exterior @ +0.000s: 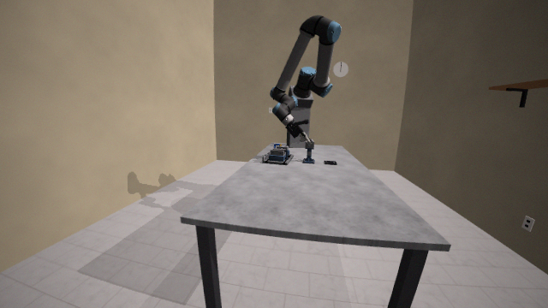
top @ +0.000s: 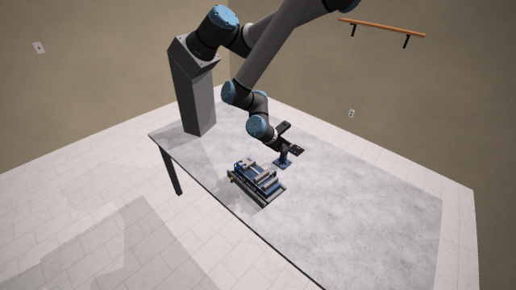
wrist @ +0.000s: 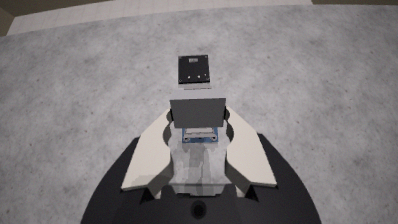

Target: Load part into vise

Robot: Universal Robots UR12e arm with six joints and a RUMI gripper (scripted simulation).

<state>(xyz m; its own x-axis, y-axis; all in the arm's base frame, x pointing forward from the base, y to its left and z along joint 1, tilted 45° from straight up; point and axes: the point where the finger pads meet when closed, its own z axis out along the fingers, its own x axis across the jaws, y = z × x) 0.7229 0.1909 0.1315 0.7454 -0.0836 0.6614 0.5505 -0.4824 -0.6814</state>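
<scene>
The pale-fingered claw (top: 285, 147) (exterior: 307, 139) (wrist: 198, 107) stands part open, its 2 fingers touching the ends of the grey rectangular block (wrist: 198, 111), at the blue V-block stand (top: 282, 163) (exterior: 309, 161) (wrist: 200, 136). The block's long axis spans finger to finger; release or regrip seems next.

Workshop-like room; robot arm (top: 266, 52) (exterior: 292, 60); vise (top: 258, 177) (exterior: 278, 156); tiled floor.
</scene>
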